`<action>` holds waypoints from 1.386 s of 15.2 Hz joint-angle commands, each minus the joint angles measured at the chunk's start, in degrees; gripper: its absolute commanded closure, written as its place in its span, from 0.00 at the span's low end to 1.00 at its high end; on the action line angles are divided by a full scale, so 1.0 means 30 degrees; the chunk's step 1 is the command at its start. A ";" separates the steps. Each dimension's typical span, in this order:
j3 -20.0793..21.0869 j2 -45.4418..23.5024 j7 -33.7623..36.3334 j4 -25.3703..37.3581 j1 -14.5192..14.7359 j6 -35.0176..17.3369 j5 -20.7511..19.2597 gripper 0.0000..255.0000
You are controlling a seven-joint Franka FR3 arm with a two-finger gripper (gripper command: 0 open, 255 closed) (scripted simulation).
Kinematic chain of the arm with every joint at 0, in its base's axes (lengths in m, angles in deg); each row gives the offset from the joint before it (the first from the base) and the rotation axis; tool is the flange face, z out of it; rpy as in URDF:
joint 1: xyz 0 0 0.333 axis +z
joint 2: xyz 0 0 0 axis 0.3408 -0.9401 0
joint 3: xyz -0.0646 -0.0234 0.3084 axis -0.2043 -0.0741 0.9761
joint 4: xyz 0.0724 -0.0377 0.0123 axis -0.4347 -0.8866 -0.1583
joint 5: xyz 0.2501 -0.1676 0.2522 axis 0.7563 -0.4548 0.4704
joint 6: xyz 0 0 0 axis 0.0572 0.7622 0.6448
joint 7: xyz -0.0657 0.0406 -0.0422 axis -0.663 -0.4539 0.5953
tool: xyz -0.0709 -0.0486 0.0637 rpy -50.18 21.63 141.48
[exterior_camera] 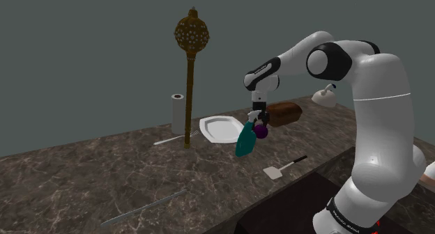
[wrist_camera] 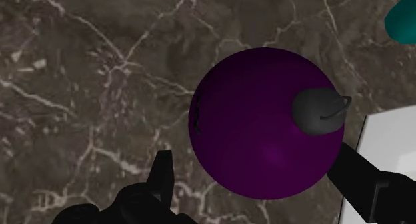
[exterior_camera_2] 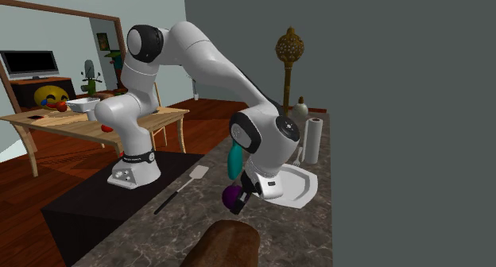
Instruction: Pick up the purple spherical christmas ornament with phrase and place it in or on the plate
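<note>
Purple ornament between spread jaws.
Its grey cap sits to one side; dark veined counter lies beneath, with a white plate corner and a teal thing nearby.

The ornament is a glossy, deep purple sphere with a small grey cap and a thin wire loop on it. It is turned on its side, so the cap points sideways toward the plate. A thin line of dark lettering runs down the side away from the cap, too small to read. It sits just beside a corner of the plate, over the dark veined marble counter. The plate is plain white, shallow and broad-rimmed with angled corners, and lies flat on that counter.
</note>
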 commanded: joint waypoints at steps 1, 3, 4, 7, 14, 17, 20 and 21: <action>-0.0006 -0.0005 -0.0001 -0.0009 -0.0004 -0.0005 -0.0005 0.00; -0.0007 -0.0007 -0.0004 -0.0008 -0.0006 -0.0006 -0.0006 1.00; -0.0008 -0.0006 -0.0005 -0.0001 -0.0008 0.0002 -0.0007 1.00; -0.0001 -0.0004 0.0011 -0.0011 0.0005 -0.0007 -0.0001 1.00; -0.0052 0.0325 0.0060 0.0033 0.0025 0.0356 -0.0086 1.00; -0.0116 0.0797 0.0153 0.0133 0.0063 0.0912 -0.0205 1.00; -0.0173 0.1239 0.0246 0.0282 0.0096 0.1487 -0.0317 1.00; -0.0191 0.1382 0.0276 0.0338 0.0106 0.1680 -0.0354 1.00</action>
